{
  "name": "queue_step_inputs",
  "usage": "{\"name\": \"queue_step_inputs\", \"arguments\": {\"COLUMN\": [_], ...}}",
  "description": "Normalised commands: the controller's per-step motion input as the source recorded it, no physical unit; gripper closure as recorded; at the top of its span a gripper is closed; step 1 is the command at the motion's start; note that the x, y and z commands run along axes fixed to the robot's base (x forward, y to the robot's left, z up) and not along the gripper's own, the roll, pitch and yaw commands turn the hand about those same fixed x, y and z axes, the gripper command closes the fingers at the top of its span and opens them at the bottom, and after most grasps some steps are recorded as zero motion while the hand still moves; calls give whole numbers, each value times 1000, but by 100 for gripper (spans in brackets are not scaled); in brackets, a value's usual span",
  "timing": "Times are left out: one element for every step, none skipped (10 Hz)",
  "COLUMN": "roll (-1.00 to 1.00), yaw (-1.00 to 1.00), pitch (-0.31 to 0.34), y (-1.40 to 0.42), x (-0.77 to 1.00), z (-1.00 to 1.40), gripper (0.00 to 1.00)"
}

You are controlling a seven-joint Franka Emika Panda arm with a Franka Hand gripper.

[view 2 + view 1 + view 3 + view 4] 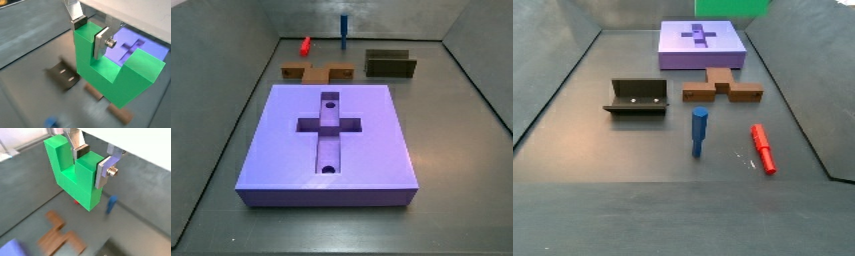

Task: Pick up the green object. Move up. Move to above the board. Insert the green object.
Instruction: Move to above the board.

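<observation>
My gripper point(92, 164) is shut on the green object point(67, 175), a bright green U-shaped piece. The silver fingers clamp one of its prongs, as both wrist views show, gripper point(90, 35) and piece point(107, 75). It hangs high above the floor. In a side view only the green object's lower part point(731, 8) shows at the top edge, nearer the camera than the board point(673, 45); the gripper is out of frame there. The board point(365, 150) is a purple slab with a cross-shaped recess and two small holes. It also shows in a wrist view point(143, 42).
A brown cross piece point(720, 88) lies in front of the board. The dark fixture point(636, 97) stands to its left. A blue peg point(699, 132) stands upright and a red peg point(762, 147) lies nearby. Grey walls ring the floor.
</observation>
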Motion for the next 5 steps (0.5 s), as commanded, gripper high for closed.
{"name": "queue_step_inputs", "arguments": {"roll": [166,53,29,11,5], "yaw": [-41,-24,-11,3,2], "pitch": [129,62,41,44,63], "y": [-1400,-1400,-1400,-1400,-1400], "x": [-56,-55,-53,-50,-36], "z": [178,179,188,196,204], "gripper": [100,100,100,100,100]}}
